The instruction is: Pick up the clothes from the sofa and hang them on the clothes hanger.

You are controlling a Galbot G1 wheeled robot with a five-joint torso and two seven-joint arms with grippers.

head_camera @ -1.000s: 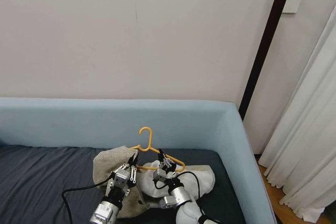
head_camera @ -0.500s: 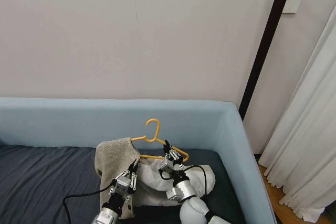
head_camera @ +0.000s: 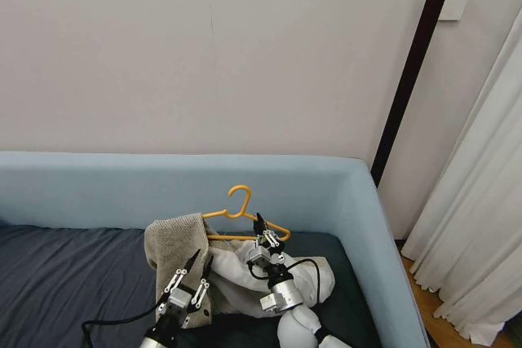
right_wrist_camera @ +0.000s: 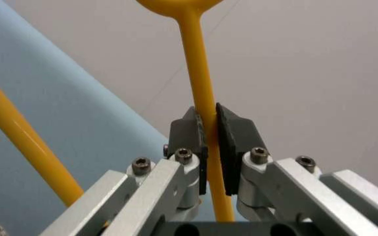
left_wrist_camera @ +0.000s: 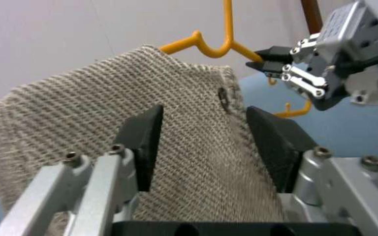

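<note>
- Pale wall (head_camera: 204,55) behind a light-blue sofa (head_camera: 98,185) with a dark seat.
- Orange hanger (head_camera: 238,201), raised above the seat near the sofa's back, hook uppermost; a beige knit garment (head_camera: 170,242) is draped over its left shoulder.
- Right gripper (head_camera: 261,229): arm reaches up from below, jaws pressed onto the hanger's orange rod (right_wrist_camera: 199,73), pinching it.
- Left gripper (head_camera: 201,263): arm angled up just below the knit garment (left_wrist_camera: 110,113), jaws spread, with the cloth seen between them.
- White garment (head_camera: 314,279): lies crumpled on the seat beneath the right arm.
</note>
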